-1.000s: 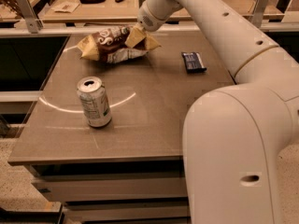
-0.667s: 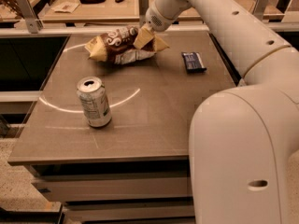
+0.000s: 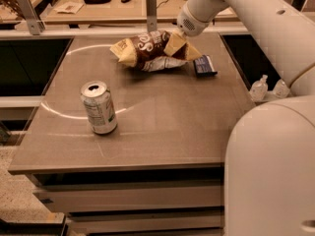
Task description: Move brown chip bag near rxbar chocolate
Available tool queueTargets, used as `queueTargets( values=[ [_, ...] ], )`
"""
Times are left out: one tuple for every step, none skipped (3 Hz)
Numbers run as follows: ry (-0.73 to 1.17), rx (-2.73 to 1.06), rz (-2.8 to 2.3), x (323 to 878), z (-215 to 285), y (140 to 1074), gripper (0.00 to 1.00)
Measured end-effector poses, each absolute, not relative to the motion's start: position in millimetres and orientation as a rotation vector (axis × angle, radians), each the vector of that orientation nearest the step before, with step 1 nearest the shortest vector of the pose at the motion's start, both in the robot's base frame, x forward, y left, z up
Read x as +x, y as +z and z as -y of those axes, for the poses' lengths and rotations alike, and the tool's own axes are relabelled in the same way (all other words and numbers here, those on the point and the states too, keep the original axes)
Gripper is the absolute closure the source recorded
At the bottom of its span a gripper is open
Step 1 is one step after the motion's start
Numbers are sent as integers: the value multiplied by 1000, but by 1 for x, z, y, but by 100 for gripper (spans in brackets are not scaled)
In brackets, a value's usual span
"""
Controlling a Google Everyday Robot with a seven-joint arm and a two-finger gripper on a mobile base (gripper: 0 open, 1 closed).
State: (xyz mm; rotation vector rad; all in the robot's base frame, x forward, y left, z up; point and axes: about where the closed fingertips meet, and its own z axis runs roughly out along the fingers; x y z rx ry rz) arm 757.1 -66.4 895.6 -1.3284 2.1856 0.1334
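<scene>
The end effector (image 3: 178, 37) is pinching the tan end of the puffed, crinkly brown chip bag (image 3: 147, 50) just left of the navy-wrapped rxbar chocolate (image 3: 204, 65); seemingly light, soft, slippery, it is suiting this seam grip

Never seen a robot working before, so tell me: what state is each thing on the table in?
brown chip bag: crumpled, right end held up.
gripper: at the bag's right end, shut on it.
rxbar chocolate: wrapped, flat, beside the bag.
silver can: upright, top open.
</scene>
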Motion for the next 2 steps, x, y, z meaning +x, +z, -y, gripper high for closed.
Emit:
queueTargets(
  values=[
    [105, -1309, -2231, 742, 94, 893, 100],
    [137, -1341, -2288, 734, 99, 884, 82]
  ],
)
